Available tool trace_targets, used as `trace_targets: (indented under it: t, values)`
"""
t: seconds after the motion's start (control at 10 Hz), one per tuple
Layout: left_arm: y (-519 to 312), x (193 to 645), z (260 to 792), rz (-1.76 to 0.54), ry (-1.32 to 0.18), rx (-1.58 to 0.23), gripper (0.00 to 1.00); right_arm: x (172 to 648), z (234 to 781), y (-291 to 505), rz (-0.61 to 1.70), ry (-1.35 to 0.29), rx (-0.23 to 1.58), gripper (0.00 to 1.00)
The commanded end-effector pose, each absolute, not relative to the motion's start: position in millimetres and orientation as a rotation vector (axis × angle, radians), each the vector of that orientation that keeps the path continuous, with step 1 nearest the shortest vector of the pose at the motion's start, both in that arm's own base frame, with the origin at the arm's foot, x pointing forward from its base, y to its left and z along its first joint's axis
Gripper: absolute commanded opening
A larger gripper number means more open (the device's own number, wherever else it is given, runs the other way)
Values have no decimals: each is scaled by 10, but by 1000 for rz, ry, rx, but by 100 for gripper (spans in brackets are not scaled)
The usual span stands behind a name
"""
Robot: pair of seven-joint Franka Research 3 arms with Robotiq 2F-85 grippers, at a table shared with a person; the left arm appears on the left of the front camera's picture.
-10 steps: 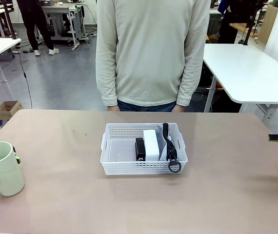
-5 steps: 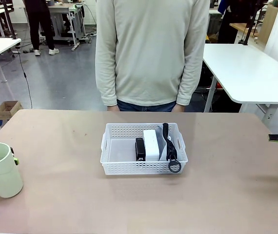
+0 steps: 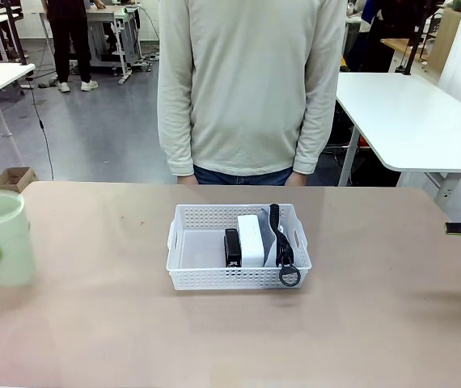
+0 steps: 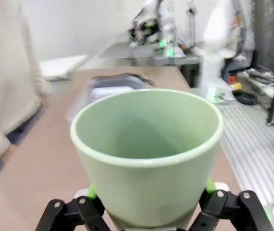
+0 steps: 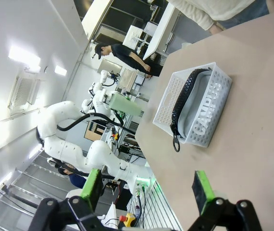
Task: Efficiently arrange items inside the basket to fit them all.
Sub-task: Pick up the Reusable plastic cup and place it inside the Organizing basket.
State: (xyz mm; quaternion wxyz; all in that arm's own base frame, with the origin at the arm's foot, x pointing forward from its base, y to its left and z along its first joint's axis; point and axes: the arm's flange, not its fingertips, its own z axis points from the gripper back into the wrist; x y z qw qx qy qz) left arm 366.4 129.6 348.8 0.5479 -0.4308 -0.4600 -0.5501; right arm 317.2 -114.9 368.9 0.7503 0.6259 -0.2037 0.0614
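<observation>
Left end effector point(image 4: 149, 214): clamped on the pale green cup point(image 4: 146, 154), a green pad pressing each side low on its wall; the cup's mouth faces the wrist camera, empty.
Cup, front view: the cup point(image 3: 2, 236) hangs blurred at the far left edge, seemingly clear of the tabletop point(image 3: 93, 323) — the blur makes the gap hard to judge.
Right end effector point(image 5: 149, 192): fingers spread apart with nothing between them, parked off to the right, well away from the basket point(image 5: 194, 108).
Basket contents: the white basket point(image 3: 183, 242) sits mid-tabletop in front of the person point(image 3: 251, 85). Inside, the black stapler point(image 3: 232, 246) stands on edge beside the white clock point(image 3: 251, 239), and the grey pouch point(image 3: 269, 238) printed "CAMPUS" leans against the right wall, its black strap point(image 3: 282, 242) draped over the near rim.
Free room: only the left part of the basket is bare — in all likelihood the cup's slot.
Risk, fit: that gap looks narrow for the cup; a descent off-centre could catch the rim or the stapler and shove the light basket.
Risk, grip: the cup tapers and is held low, so a fast swing could let it tilt or slip in the pads.
</observation>
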Motion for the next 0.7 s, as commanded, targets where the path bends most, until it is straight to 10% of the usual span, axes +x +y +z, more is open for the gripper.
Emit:
trace_targets:
  t: [0.0,0.6]
  values:
    - [784,3401,4104,-1078,-1152,-920,0,3120,3689,-1155,158,-450,1367,100]
    - [858,3488,4427,-1065,-1244,-973,0,3120,3689,-1155,158,-450,1367,100]
